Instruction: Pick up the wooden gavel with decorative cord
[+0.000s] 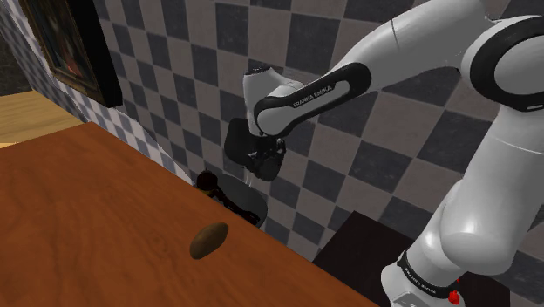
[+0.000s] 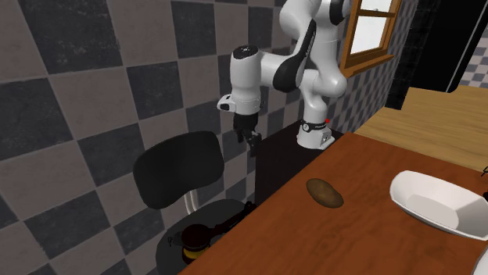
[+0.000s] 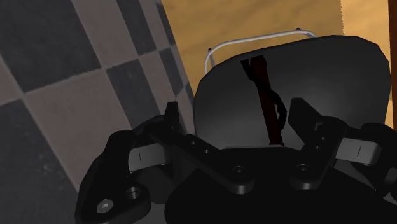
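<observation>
This looks like a room in a house, perhaps a dining corner or a study. A long reddish-brown wooden table (image 1: 87, 227) runs along a wall of dark and light grey checkered tiles (image 1: 366, 166). A dark-framed painting (image 1: 74, 44) hangs on that wall above one end of the table. A wooden-framed window (image 2: 371, 31) sits past the table's other end. A black office-style chair with a curved backrest (image 2: 178, 168) stands beside the table. A white angular bowl (image 2: 435, 205) rests on the table.
</observation>
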{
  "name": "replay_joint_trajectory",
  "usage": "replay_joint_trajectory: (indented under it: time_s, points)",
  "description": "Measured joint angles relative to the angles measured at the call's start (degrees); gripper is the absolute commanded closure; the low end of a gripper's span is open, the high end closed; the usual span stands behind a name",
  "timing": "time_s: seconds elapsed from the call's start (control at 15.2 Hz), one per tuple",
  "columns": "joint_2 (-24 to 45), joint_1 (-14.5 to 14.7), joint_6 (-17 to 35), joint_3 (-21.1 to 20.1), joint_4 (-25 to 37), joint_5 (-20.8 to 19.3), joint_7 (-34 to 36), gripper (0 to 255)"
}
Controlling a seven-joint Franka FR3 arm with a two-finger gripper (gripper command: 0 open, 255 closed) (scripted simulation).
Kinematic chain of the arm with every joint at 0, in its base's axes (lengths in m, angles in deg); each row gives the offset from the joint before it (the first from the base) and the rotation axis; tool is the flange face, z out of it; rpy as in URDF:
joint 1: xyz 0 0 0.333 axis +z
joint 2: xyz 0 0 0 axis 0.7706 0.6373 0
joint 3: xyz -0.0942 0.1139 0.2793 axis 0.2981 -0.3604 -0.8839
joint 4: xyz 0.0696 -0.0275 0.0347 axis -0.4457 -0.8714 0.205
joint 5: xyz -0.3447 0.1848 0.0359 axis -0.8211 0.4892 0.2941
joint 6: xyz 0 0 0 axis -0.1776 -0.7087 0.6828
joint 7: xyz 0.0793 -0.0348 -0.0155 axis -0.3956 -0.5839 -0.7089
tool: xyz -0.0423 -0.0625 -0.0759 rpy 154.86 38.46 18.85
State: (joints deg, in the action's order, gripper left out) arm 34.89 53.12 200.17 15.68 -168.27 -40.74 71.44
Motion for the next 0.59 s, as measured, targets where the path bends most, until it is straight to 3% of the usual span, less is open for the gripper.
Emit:
replay_joint_trajectory:
  time_s: [0.59]
  points:
    - [20.2,2.6,2.5,0.4,16.2,-3.0,4.3,0]
